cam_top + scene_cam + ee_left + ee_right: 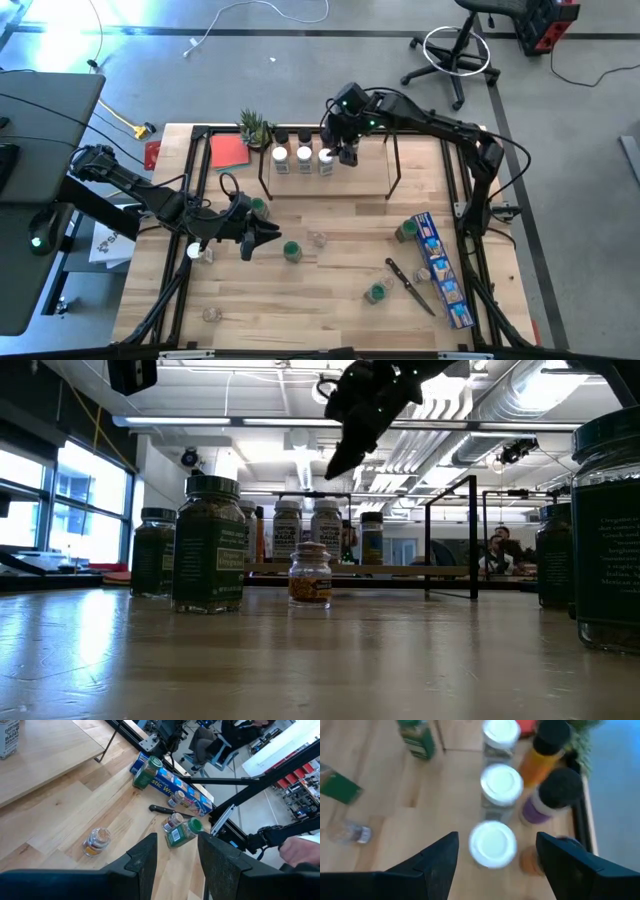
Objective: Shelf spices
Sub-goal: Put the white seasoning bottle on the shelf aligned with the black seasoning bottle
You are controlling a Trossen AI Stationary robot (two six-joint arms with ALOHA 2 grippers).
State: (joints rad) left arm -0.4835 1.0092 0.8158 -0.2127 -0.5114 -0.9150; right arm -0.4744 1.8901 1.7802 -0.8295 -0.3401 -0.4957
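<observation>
The right gripper [347,152] hovers over the shelf [390,160], just above the white-capped jar [493,843] at the end of a row of three, its fingers spread wide and empty — the risk here is that a fingertip clips the smooth round cap on any move, tipping the jar into its neighbours or off the light wood board. The left gripper [268,236] hangs in front of the shelf, over the counter [330,300], its fingers partly apart with nothing between them; a green-capped jar [291,249] stands just beside it and could be knocked over by a careless sweep. More spices remain off the shelf: a small clear jar [97,841] standing upright, which could tip over on the slick planks, and green-capped ones near the long blue box [440,270] and the black-handled utensil [410,285]. The shelf's thin black rods leave little margin — a jar set near an edge may slip.
</observation>
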